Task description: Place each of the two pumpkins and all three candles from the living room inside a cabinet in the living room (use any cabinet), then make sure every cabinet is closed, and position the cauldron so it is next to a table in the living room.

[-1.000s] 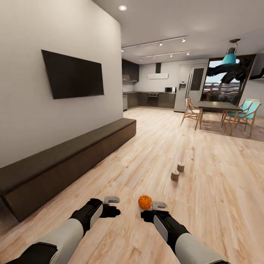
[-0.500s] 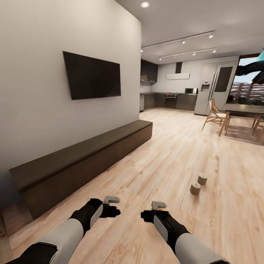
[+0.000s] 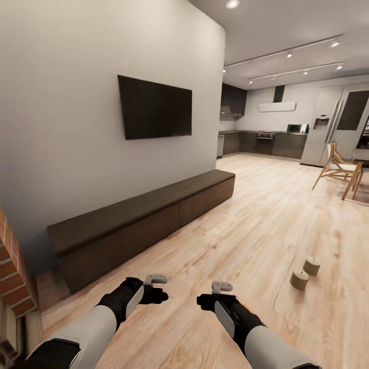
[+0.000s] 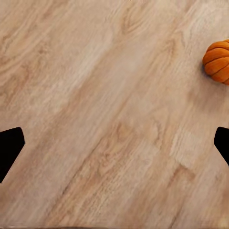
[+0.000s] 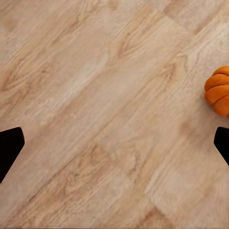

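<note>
The long dark-brown cabinet (image 3: 143, 220) runs along the white wall under a black TV, its fronts shut. Two short beige candles (image 3: 300, 279) (image 3: 311, 265) stand on the wood floor, off to the right of my arms. My left gripper (image 3: 155, 288) and right gripper (image 3: 220, 293) hang low over bare floor, both pointing down. In the left wrist view an orange ribbed pumpkin (image 4: 218, 61) lies on the floor, off to one side of the open left gripper (image 4: 114, 148). The right wrist view has a pumpkin (image 5: 219, 90) beside the open right gripper (image 5: 114, 148). Cauldron and table are out of view.
A brick column (image 3: 10, 277) stands at the near left, close to the cabinet's end. A wooden dining chair (image 3: 338, 171) and a kitchen with a tall fridge (image 3: 328, 128) lie far back right. Open wood floor stretches between.
The whole head view has swung left: cabinet, TV and candles now sit further right in the picture, and the pumpkin by my right gripper is almost hidden behind my right forearm. Both arms hold the same pose.
</note>
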Robot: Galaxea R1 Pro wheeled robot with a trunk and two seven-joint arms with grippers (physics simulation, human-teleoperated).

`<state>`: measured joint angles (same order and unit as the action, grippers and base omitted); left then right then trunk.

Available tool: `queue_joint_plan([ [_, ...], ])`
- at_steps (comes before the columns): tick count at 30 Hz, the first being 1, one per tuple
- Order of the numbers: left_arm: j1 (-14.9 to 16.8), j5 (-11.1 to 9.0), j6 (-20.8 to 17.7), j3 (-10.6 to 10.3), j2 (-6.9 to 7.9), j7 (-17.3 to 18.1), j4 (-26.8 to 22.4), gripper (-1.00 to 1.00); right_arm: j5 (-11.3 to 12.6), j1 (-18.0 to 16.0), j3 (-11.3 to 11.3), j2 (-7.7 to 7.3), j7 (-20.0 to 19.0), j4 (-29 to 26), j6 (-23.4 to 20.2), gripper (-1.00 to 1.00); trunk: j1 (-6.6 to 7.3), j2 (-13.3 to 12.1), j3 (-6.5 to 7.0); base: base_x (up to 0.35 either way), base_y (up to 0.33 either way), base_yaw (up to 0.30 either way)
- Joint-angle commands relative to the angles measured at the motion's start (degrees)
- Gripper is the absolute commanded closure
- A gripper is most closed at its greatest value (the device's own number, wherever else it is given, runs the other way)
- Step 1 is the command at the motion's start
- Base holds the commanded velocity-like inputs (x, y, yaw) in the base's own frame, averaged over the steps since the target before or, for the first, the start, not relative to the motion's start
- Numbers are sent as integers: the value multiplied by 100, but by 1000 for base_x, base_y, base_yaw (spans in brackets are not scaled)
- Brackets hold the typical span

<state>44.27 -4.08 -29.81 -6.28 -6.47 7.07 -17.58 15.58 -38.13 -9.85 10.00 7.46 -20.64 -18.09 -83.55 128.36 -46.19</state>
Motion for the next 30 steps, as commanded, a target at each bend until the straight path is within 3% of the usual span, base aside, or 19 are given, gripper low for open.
queue_joint_plan([
  [1, 2, -40, -28, -40, 4, -4, -8, -100, 38, -2, -26, 0, 45, -11, -27, -100, 1, 3, -4, 5, -3, 286],
  [11, 2, -40, -33, -40, 2, -4, -8, -100, 37, -1, -26, 0, 45, -10, -26, -100, 1, 3, 17, 1, -32, 286],
  [30, 2, -40, -25, -40, 1, -4, -7, -100, 37, -2, -26, 0, 45, -9, -27, -100, 1, 3, 58, 0, -152, 285],
])
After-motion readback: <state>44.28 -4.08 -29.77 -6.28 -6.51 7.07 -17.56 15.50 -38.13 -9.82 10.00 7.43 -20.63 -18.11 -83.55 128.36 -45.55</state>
